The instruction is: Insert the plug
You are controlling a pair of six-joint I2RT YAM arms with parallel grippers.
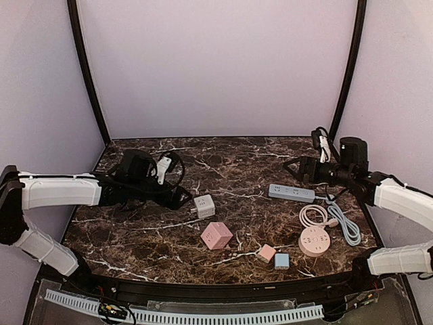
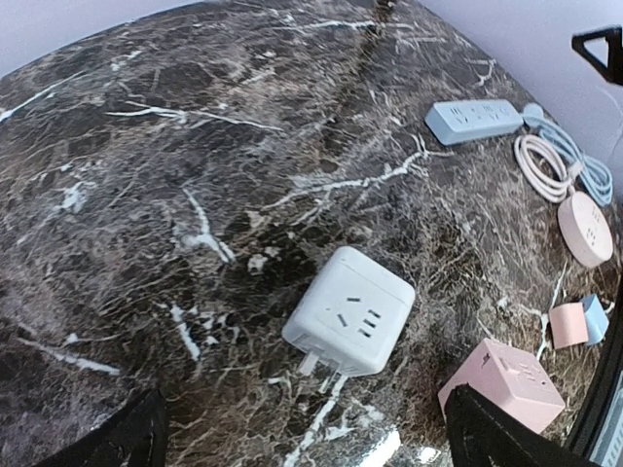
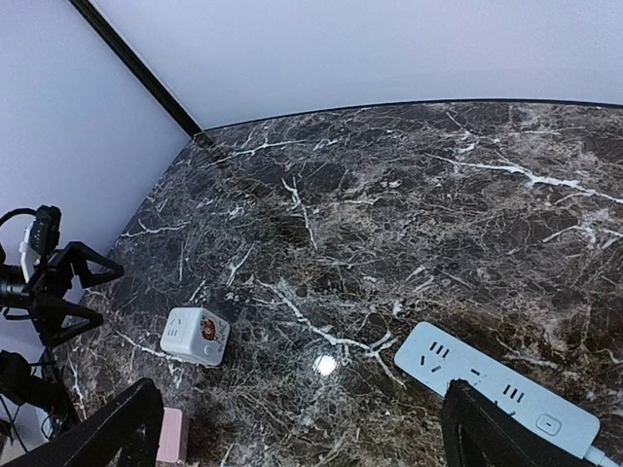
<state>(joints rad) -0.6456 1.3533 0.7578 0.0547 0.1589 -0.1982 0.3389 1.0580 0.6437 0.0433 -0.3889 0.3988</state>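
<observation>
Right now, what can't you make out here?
Prongs of the white cube adapter: left wrist view, partly tucked under its body.
End of the power strip: right wrist view, cut by frame edge, right fingers overlap.
Most of the pink cube: right wrist view, behind a finger.
Faces of the small pink block and small blue block: top view, too small.

Power strip (image 3: pixel 487 375) cable end apparently cut off by frame
</observation>
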